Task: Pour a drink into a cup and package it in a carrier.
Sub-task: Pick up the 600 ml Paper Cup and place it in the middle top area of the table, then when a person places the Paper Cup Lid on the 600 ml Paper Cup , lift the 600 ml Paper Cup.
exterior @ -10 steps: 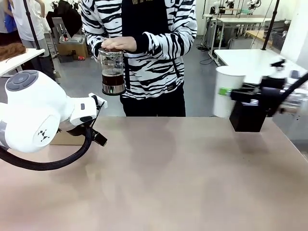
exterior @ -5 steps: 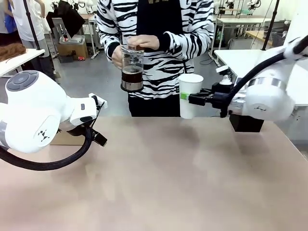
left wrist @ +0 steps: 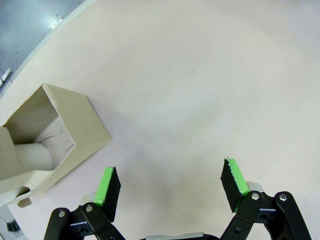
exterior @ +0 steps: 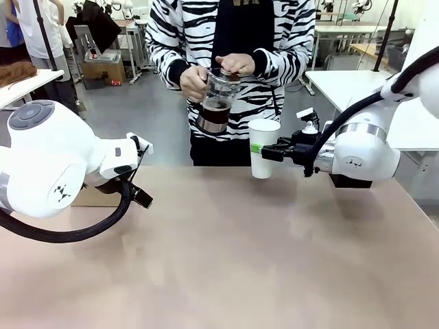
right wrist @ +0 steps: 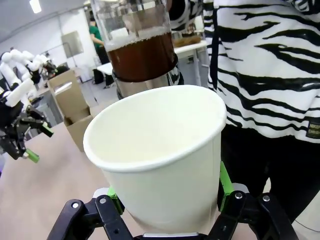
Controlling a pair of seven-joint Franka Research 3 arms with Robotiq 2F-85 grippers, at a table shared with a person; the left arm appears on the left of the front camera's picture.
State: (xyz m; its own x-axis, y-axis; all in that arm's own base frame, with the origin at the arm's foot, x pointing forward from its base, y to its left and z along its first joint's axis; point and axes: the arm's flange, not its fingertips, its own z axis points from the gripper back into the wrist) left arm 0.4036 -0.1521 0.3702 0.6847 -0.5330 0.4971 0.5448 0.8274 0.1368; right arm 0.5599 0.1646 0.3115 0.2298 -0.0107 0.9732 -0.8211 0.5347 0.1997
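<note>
The white paper cup (exterior: 263,147) hangs upright above the far middle of the table, with my right gripper (exterior: 265,149) shut on its side. From the right wrist, the cup (right wrist: 160,150) is close, its inside pale and bare, between my right gripper's (right wrist: 168,191) green pads. The person holds the glass press jug (exterior: 215,101) in both hands, tilted toward the cup's rim, with the dark drink (right wrist: 142,57) in its lower half. My left gripper (left wrist: 170,182) stands open over bare table. The brown cardboard carrier (left wrist: 47,132) lies to its left.
My left arm's white body (exterior: 48,161) hides most of the carrier (exterior: 92,197) at the left edge. A black box (exterior: 351,181) sits behind my right arm. White tables (exterior: 350,86) stand beyond the far right edge.
My right arm has carried the cup left and down toward the table's middle. The person has stepped right with the jug and tipped it toward the cup. The left arm has stayed still.
</note>
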